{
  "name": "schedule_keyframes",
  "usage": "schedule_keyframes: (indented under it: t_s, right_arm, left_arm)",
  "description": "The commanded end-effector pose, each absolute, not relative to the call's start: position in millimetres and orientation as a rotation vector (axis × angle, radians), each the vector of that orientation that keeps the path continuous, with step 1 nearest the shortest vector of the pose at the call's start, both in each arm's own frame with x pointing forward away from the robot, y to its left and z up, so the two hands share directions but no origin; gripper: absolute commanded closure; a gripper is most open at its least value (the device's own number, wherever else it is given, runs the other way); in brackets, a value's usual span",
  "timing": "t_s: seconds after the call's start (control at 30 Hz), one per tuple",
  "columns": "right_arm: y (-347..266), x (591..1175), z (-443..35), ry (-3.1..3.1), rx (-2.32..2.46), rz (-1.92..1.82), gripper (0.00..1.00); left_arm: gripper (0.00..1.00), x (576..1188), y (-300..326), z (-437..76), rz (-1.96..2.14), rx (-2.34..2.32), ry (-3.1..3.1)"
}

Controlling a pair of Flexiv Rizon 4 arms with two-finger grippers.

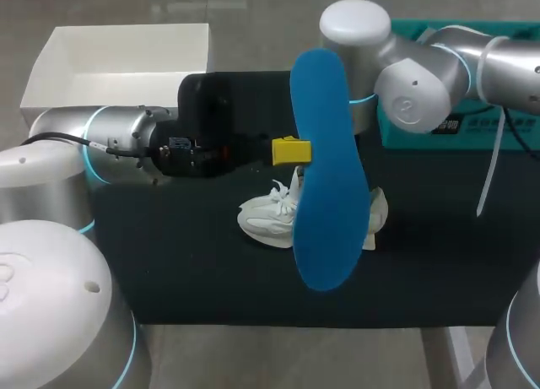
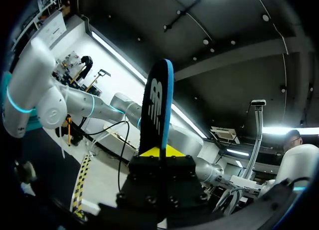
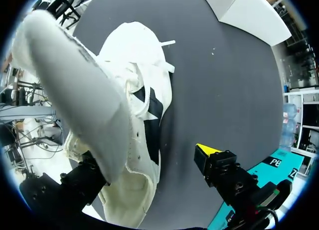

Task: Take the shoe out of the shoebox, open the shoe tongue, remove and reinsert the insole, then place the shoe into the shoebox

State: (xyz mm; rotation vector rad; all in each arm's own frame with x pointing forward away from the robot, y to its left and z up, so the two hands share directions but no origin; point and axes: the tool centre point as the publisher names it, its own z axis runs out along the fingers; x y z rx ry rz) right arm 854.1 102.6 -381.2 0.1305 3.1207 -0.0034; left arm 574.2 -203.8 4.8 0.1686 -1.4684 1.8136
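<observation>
The left gripper (image 1: 287, 151) was clamped on the blue insole (image 1: 325, 170), which it held high above the black mat (image 1: 186, 271), flat face to the head camera and long axis running away from the robot. The left wrist view showed the insole (image 2: 157, 105) edge-on between that gripper's (image 2: 160, 152) closed yellow tips, dark top face to one side and blue face to the other. Judging by the task, the insole was out of the shoe and held clear so it could be turned toward the opening and slid back in. The white sneaker (image 1: 268, 218) lay on the mat beneath the insole, outside the white shoebox (image 1: 110, 92), which stood open at the far left corner, well apart from it. A teal box (image 1: 392, 136) sat at the far right. The right arm (image 1: 413, 89) reached in from the right to the shoe, its fingers hidden behind the insole in the head view. From its own wrist, the right gripper (image 3: 149, 165) had its fingers wide apart at the sneaker (image 3: 134, 105). The yellow-tipped one stood clear on the mat side, and the other was lost under the white upper. It was probably there to steady the shoe, though it had no grip on it.
</observation>
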Motion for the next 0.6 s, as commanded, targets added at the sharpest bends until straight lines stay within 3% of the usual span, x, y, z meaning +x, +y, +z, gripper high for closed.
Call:
schedule_keyframes:
  t_s: [0.03, 0.07, 0.6]
  right_arm:
    - [102.9, 854.2, -383.2, 3.128, 0.130, -0.005, 0.76]
    - [102.6, 853.5, -383.3, 3.132, 0.126, 0.000, 1.00]
    - [102.4, 852.5, -383.3, 3.141, 0.104, 0.019, 1.00]
  left_arm:
    - [1.00, 574.3, -205.1, 4.0, 1.815, 0.167, -1.466]
    - [1.00, 574.3, -205.1, 4.0, 1.815, 0.167, -1.466]
    - [1.00, 574.3, -205.1, 4.0, 1.815, 0.167, -1.466]
